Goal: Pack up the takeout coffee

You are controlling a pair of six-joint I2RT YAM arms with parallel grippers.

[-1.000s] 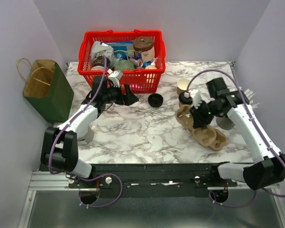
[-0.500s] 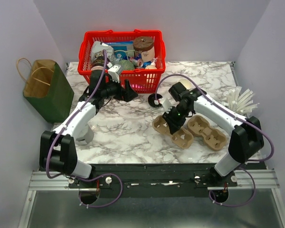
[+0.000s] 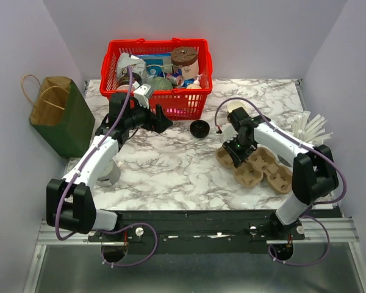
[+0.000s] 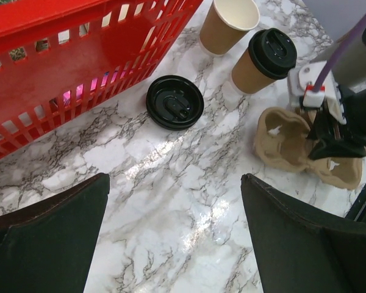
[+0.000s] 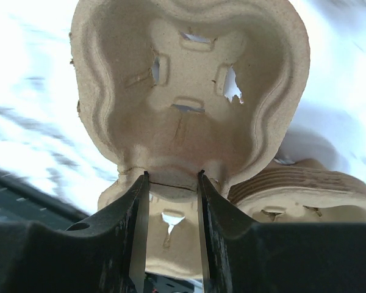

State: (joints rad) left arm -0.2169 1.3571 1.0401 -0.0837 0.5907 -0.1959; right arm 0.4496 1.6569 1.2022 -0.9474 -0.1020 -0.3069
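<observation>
My right gripper (image 5: 171, 179) is clamped on the middle ridge of a pulp cup carrier (image 5: 189, 110), which I think rests on the desk (image 4: 171, 244). My left gripper (image 4: 174, 186) hangs wide apart by the red basket (image 4: 79, 67). The open paper coffee cup (image 4: 229, 24) stands on the desk past the carrier, just beside a lidded cup (image 4: 263, 60).

basket (image 3: 192, 105): I'm seeing it sitting at the back
black lid (image 4: 174, 102): lying beside it
pulp carrier (image 5: 189, 91): touching another

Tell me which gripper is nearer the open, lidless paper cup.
Right. The right gripper grips the pulp carrier just this side of the lidless cup; the left gripper hangs open by the red basket, left of the loose black lid.
</observation>
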